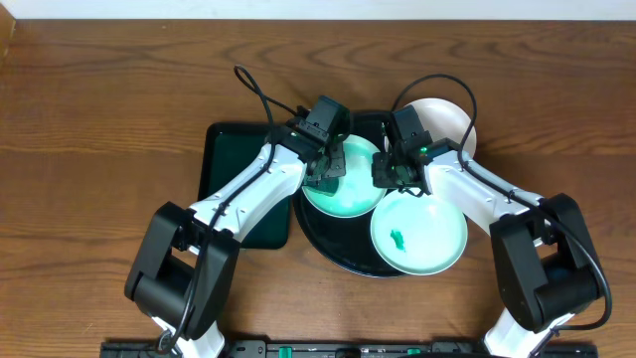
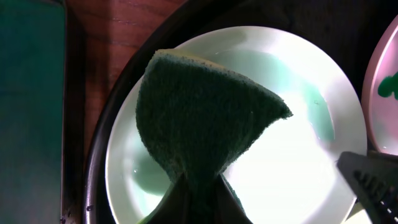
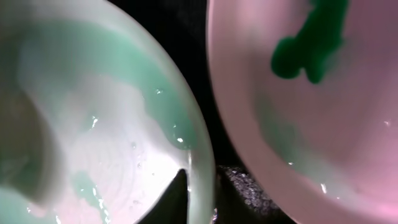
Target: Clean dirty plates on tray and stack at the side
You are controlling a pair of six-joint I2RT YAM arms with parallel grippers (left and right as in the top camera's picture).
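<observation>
**While sponge hangs over plate, both pincers crowd the black tray**

As the overhead view shows it, the black tray [image 1: 333,257] sits at the middle of the wooden tabletop [image 1: 99,89], with a dark green tray [image 1: 231,149] just beside it on the left of the frame. Three plates are in sight. An upper mint plate [image 1: 350,202] lies in the tray's upper-left part. A smeared mint plate [image 1: 427,239] lies in its lower-right part and carries a small green smear [image 1: 397,239]. A white plate [image 1: 452,119] sits at the tray's upper-right edge, partly behind the right arm; none of them are stacked.

The left pincer [image 1: 326,171] is closed on a dark green sponge [image 2: 205,118], pinching its narrow end so that the broad end fans out over the left half of the upper mint plate [image 2: 298,155]. Whether the sponge presses on the dish I cannot tell. A thin, wet green film shows on that plate.

The right pincer [image 1: 394,177] hangs at the right rim of the same plate, between the two mint dishes. In the right wrist view one dark finger [image 3: 177,199] stands inside the rim of the upper mint plate [image 3: 93,124] and a textured pad lies outside it. Whether they clamp the rim or stand loose I cannot tell. The smeared mint plate [image 3: 348,143] fills the right of that frame.
</observation>
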